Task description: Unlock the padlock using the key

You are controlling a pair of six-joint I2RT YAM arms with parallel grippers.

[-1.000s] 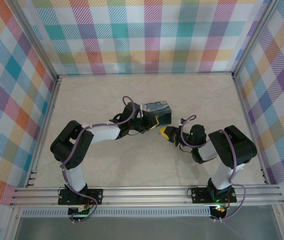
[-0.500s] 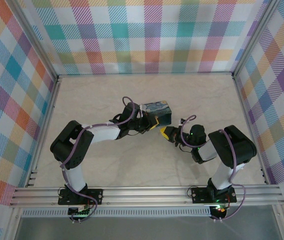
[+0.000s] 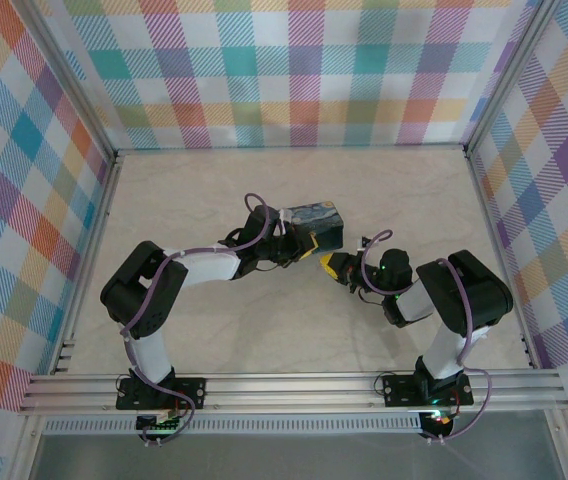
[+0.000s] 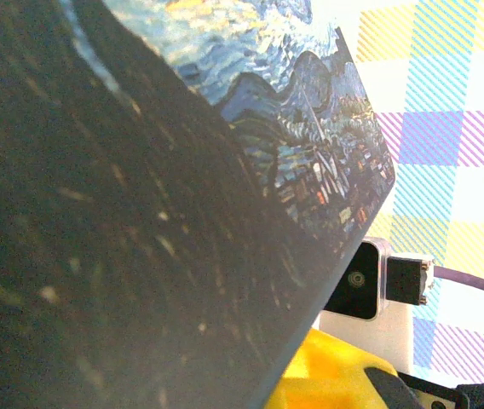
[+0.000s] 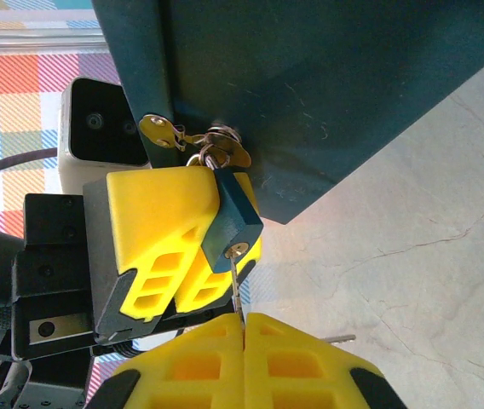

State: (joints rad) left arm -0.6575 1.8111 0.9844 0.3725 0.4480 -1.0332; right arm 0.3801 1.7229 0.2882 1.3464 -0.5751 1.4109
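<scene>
**Scuffed metal, matt plastic**

The tin [image 5: 327, 94] shows dull dark metal, finely scratched. At the tin's brassy hasp [image 5: 158, 129], the padlock [image 5: 235, 223] looks smooth and painted; the key [image 5: 237, 290] is thin bright metal. Left end effector [image 5: 222, 243] and right end effector [image 5: 244, 328]: matt yellow plastic. The bench [image 5: 412, 256] beneath the tin is smooth, marble-veined.

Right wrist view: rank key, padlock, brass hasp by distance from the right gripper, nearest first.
1. key, pinched in the right gripper.
2. padlock, just above, key tip at its keyhole.
3. brass hasp, upper left, on the tin.
</scene>
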